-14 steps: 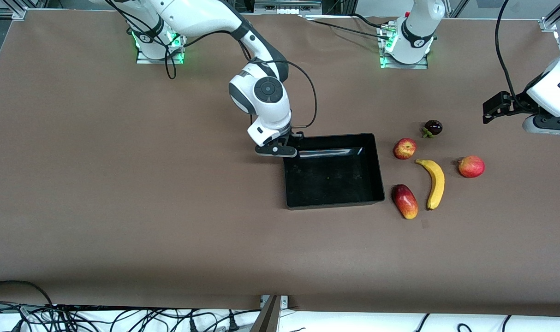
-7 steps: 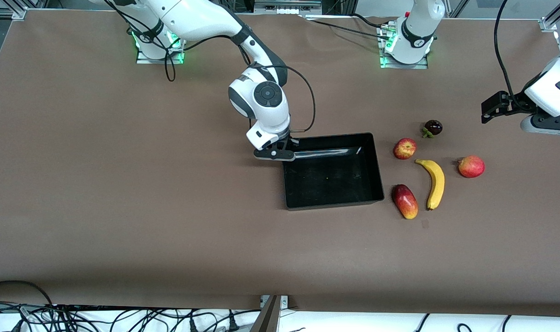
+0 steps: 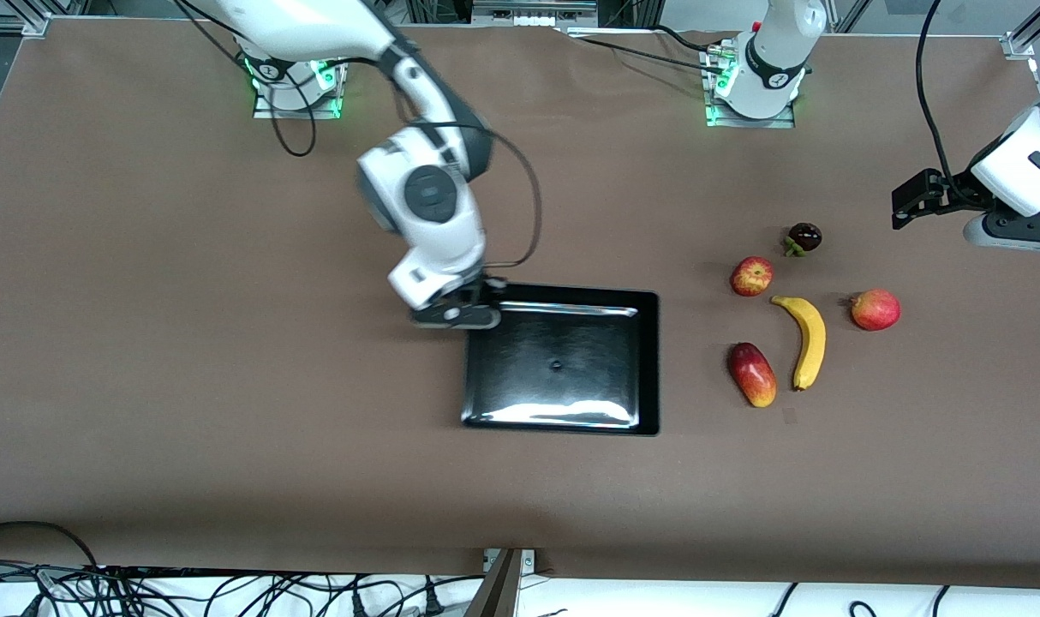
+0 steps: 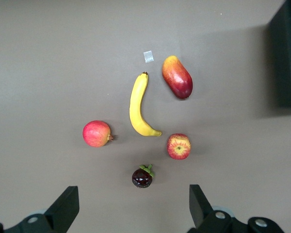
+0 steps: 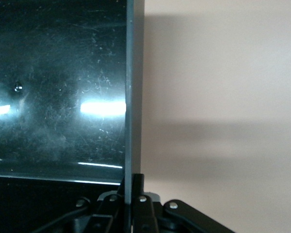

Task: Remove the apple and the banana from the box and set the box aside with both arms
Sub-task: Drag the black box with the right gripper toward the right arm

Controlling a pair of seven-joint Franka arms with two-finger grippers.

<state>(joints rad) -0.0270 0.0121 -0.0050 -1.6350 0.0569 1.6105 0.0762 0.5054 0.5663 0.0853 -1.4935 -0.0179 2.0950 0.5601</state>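
Note:
The black box [image 3: 648, 360] hangs above mid-table, its glossy inside catching the light. My right gripper [image 3: 473, 308] is shut on the box's wall at the corner toward the right arm's base; in the right wrist view the thin wall [image 5: 134, 73] runs between my closed fingers [image 5: 133, 194]. The yellow banana [image 3: 807, 338] and the small red-and-yellow apple [image 3: 751, 276] lie on the table toward the left arm's end. My left gripper [image 3: 905, 206] hangs open and empty above that end. Its wrist view looks down on the banana [image 4: 138, 104] and apple [image 4: 178, 146], with the gripper [image 4: 133, 213] spread wide.
A red-yellow mango [image 3: 752, 374], a round red fruit [image 3: 875, 309] and a dark mangosteen [image 3: 803, 237] lie round the banana. They also show in the left wrist view: mango [image 4: 177, 76], red fruit [image 4: 96, 133], mangosteen [image 4: 142, 177]. Cables run along the table's near edge.
My right gripper has moved the box toward the right arm's end and nearer the front camera, away from the fruits. The left arm has barely shifted.

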